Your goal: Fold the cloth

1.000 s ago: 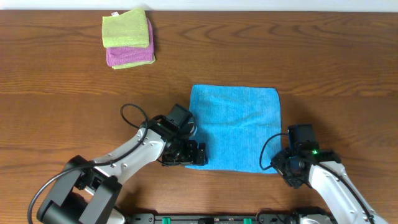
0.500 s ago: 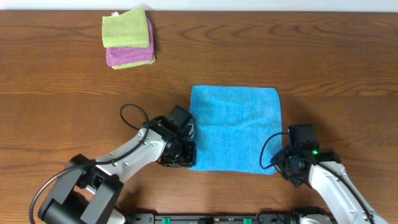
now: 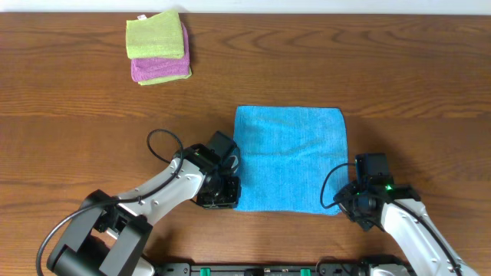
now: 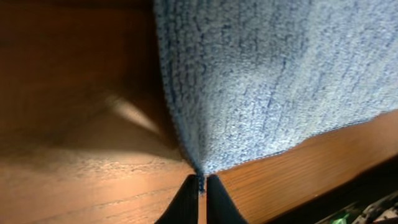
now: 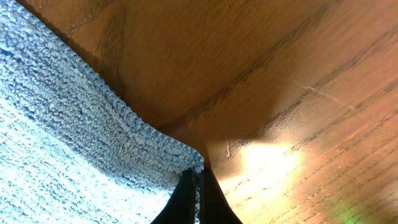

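Observation:
A blue cloth [image 3: 290, 157] lies flat on the wooden table, right of centre. My left gripper [image 3: 230, 201] is at its near left corner, jaws shut on that corner; the left wrist view shows the blue cloth [image 4: 273, 74] tapering into the left gripper [image 4: 200, 186] between the two dark fingers. My right gripper [image 3: 343, 205] sits at the near right corner. In the right wrist view the blue cloth [image 5: 62, 143] has its corner pinched in the right gripper [image 5: 198, 180], whose jaws are shut on it.
A stack of folded cloths, green [image 3: 156, 35] on top of pink [image 3: 159, 69], lies at the far left of the table. The table's near edge runs just behind both arms.
The left gripper's jaws have shut on the cloth's near left corner, and the right gripper's jaws have shut on the near right corner. The cloth has not shifted.

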`<move>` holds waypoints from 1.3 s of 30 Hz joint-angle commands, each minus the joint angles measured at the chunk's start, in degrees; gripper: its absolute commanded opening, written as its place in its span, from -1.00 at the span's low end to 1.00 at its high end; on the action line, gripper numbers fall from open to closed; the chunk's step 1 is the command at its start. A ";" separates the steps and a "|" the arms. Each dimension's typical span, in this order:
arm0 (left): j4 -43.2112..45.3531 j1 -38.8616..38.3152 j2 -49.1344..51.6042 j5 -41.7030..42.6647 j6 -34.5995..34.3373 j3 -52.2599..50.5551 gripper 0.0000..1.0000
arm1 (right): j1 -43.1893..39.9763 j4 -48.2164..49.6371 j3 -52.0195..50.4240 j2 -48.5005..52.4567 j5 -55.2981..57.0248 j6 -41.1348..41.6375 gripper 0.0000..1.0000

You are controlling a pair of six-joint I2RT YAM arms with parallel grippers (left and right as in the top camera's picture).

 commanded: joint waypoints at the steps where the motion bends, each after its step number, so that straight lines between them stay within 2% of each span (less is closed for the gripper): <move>1: 0.09 -0.22 0.46 -2.47 -0.26 -0.61 -0.88 | -0.59 0.52 -2.71 1.68 -0.26 -0.26 -0.97; 4: 0.66 -0.92 0.46 -3.80 -0.33 -0.68 -0.88 | -0.59 0.74 -2.71 1.68 -0.26 -0.26 -0.97; 8: 1.86 -2.12 0.46 -7.02 -3.69 -0.68 -0.88 | -0.59 1.11 -2.71 1.68 -0.26 -0.26 -0.97; 13: 4.90 -1.88 0.39 -2.19 -5.18 0.07 -0.88 | -0.59 1.51 -2.69 1.68 -2.89 -0.44 -0.98; 15: 4.52 -1.73 0.28 -0.66 -5.14 1.31 -0.88 | -0.59 2.95 -2.64 1.68 -5.84 -3.37 -0.97; 20: 0.79 -1.73 -0.24 -1.64 -4.87 5.62 -0.88 | -0.59 3.04 -1.99 1.68 -7.74 -5.92 -0.97; 28: -6.56 -1.73 -0.24 -8.37 -3.82 13.16 -0.88 | -0.59 0.68 1.68 1.62 -2.80 -9.79 -0.97; 33: -7.08 -1.73 -0.24 -8.79 -3.76 14.27 -0.88 | -0.59 0.20 5.84 1.62 -2.64 -11.50 -0.97; 37: -11.65 -1.73 -0.24 -8.76 -1.05 14.25 -0.88 | -0.59 0.26 6.75 1.62 -2.58 -11.47 -0.97; 38: -13.35 -1.73 -0.24 -8.96 -0.66 14.23 -0.85 | -0.59 0.24 6.75 1.62 -2.58 -11.47 -0.97; 39: -15.19 -1.73 -0.24 -9.40 -0.61 14.19 -0.63 | -0.59 0.24 6.75 1.62 -2.58 -11.47 -0.97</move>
